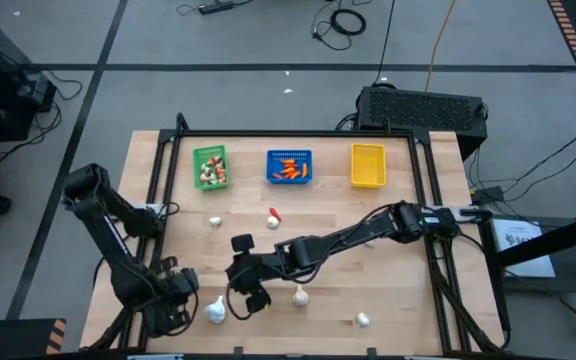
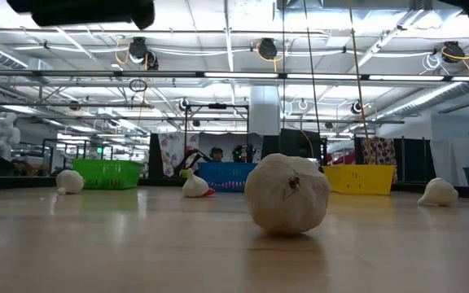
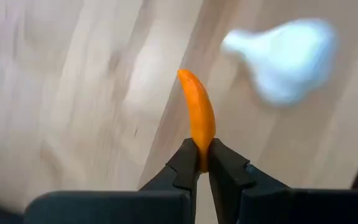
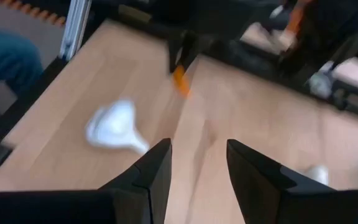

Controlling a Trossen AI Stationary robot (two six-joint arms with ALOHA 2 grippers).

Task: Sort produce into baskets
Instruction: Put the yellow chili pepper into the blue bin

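Only the left wrist view showed the grip plainly: the left hand (image 3: 201,163) had its fingers pressed onto the base of a slim orange pepper piece (image 3: 197,112), its tip pointing away from the hand, with a white garlic bulb (image 3: 284,59) lying on the wooden counter (image 3: 73,93) beyond. The right wrist view caught that same orange piece from the other side (small and blurred), while the right hand (image 4: 197,165) stood spread and empty over the counter near the bulb. From above, both hands sat at the counter's near edge, the left hand near the left corner. Three baskets lined the far side: the green basket (image 1: 210,167) held mixed green, tan and red bits, the blue basket (image 1: 289,168) orange and red pieces, and the yellow basket (image 1: 367,165) showed nothing inside. The low view showed only the right hand's fingers at its top edge, and scattered bulbs before the baskets.
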